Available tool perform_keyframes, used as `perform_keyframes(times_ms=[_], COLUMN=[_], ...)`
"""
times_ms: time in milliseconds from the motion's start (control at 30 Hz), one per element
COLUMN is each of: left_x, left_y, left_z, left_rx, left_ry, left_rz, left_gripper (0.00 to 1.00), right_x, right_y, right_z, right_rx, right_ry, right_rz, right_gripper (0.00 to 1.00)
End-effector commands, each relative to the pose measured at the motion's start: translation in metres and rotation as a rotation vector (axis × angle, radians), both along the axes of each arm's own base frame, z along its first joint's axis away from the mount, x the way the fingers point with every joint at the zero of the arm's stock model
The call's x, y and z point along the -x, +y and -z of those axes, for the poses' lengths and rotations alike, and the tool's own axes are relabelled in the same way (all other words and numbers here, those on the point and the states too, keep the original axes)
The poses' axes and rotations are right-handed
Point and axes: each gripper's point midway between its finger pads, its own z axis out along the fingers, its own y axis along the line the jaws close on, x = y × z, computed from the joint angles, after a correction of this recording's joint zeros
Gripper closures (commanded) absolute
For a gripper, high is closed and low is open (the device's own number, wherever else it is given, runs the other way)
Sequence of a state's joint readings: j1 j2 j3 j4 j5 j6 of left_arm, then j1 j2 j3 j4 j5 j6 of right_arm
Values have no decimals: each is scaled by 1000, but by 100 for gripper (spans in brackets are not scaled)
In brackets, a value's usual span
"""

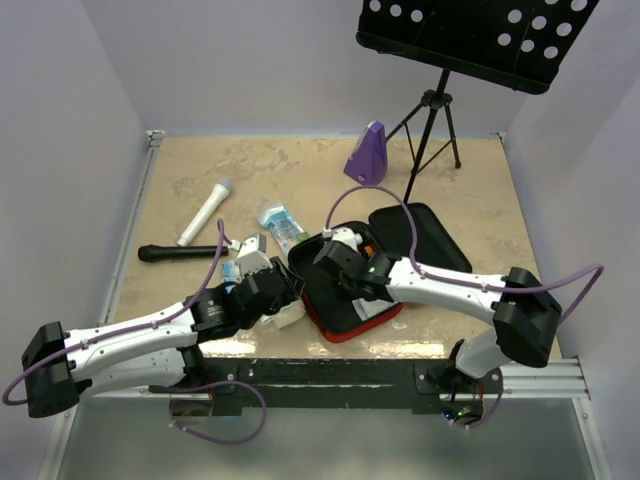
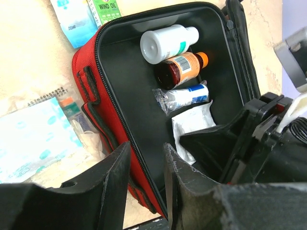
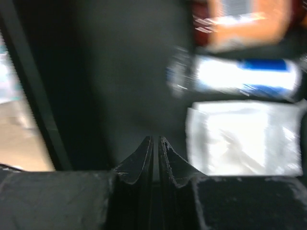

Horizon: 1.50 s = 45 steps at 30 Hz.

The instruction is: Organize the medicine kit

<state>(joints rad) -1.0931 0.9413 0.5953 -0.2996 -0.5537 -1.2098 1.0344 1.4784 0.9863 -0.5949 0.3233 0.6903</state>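
Observation:
The medicine kit (image 1: pixel 345 332) lies open near the front edge, red outside (image 2: pixel 88 57) with a black lining (image 3: pixel 110 86). Inside it lie a white bottle (image 2: pixel 168 42), an orange bottle (image 2: pixel 182 67), a blue-and-white wrapped roll (image 2: pixel 184 94) and a white gauze packet (image 2: pixel 192 122). My left gripper (image 1: pixel 290 285) straddles the kit's near-left wall, its jaws (image 2: pixel 146 146) part open around the red wall and zip rim. My right gripper (image 1: pixel 328 252) is down inside the kit, its jaws (image 3: pixel 155 139) all but shut with nothing between them, just left of the gauze packet (image 3: pixel 240 139).
Loose packets (image 2: pixel 29 139) and a blue pouch (image 1: pixel 280 228) lie left of the kit. Its black lid (image 1: pixel 425 235) lies open to the right. A white microphone (image 1: pixel 205 212), a black microphone (image 1: pixel 180 253), a purple metronome (image 1: pixel 368 155) and a music stand (image 1: pixel 430 130) stand behind.

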Motion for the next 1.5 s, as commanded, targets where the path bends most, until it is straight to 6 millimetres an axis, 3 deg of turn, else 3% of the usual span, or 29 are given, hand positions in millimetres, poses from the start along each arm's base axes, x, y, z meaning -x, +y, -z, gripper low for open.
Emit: perform_keyframes(times_ms=[0,167,500,667,733,833,867,933,1000,1033,1133,1233,1300,1467], left_x=[-4,-3,-4,-8,-10,-18,-21,-28,-38,-45,-59,-81,-102,-158], left_y=[-2,8,23,30,39,51,55,65,74,79,86,95,106,98], left_z=[-10,-8,-5,-12,-20,-46,-53,-69,-81,-86,-92,-72,-44,-6], left_rx=[33,29,-2,-15,-26,-51,-62,-72,-76,-74,-70,-80,-72,-66], left_ry=[-30,-24,-15,-39,-49,-94,-107,-127,-146,-161,-209,-146,-46,6], left_rz=[-1,-30,-90,-110,-140,-168,-182,-220,-242,-246,-254,-259,-281,-239], left_gripper=[62,62,60,61,60,57,41,22,6,1,0,0,4,21], right_x=[17,28,40,32,29,14,9,-2,-4,-7,-8,-4,-3,3], right_y=[26,1,-34,-27,-9,12,21,38,49,53,57,55,51,46], right_z=[22,48,51,36,19,-25,-39,-59,-58,-52,-38,-36,-44,-74], right_rx=[38,116,164,129,74,-15,-55,-125,-146,-142,-151,-197,-234,-346], right_ry=[58,98,107,69,50,-33,-57,-108,-116,-119,-118,-117,-132,-172], right_rz=[-120,-67,22,39,-1,17,20,4,-31,-31,-30,-16,3,-17], right_gripper=[87,86,80,78,73,65,62,57,57,57,57,57,57,58])
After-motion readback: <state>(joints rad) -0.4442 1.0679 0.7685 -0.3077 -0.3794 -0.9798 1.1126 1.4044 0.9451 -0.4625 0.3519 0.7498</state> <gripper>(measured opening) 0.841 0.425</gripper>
